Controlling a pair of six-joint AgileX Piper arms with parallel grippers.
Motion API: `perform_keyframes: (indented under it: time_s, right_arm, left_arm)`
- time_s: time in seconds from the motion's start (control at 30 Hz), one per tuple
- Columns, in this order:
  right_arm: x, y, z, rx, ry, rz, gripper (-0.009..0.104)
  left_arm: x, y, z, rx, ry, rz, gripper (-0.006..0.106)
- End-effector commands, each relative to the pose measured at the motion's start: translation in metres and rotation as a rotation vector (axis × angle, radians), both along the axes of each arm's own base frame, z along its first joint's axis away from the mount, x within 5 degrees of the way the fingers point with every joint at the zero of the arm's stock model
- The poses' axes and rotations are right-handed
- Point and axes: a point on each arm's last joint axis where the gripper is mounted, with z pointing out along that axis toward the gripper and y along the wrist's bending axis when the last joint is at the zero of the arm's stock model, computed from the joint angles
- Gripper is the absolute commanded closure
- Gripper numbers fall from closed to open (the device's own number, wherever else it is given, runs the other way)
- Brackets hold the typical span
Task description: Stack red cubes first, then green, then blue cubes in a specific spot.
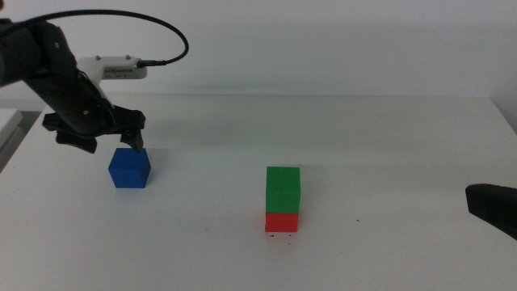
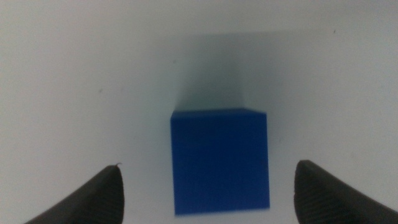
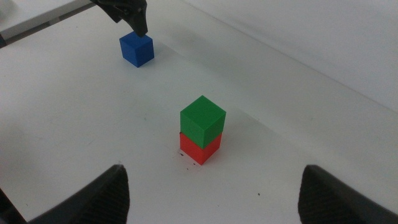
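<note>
Below open left gripper jaws, matte deep-blue cube.

Black, jointed left arm with a white camera module on the wrist; thin black cable looping overhead; dark, matte, tapered jaws on both grippers.

Table: white, matte top, filling most of the scene.
Wall: plain white, behind the table's far edge.
Light: even, soft, casting faint shadows.
</note>
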Motion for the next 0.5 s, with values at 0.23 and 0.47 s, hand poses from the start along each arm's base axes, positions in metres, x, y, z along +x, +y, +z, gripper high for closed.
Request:
perform_keyframes:
  time_s: [0.23,0.47]
  right_arm:
    - [0.000,-0.001,0.001,0.002,-0.017,0.006,0.002]
    - [0.000,-0.001,0.001,0.002,-0.017,0.006,0.002]
  left_arm:
    - [0.010,-0.005,-0.021,0.005,0.006,-0.031,0.007]
    - [0.016,-0.007,-0.040,-0.019,0.020,-0.013,0.007]
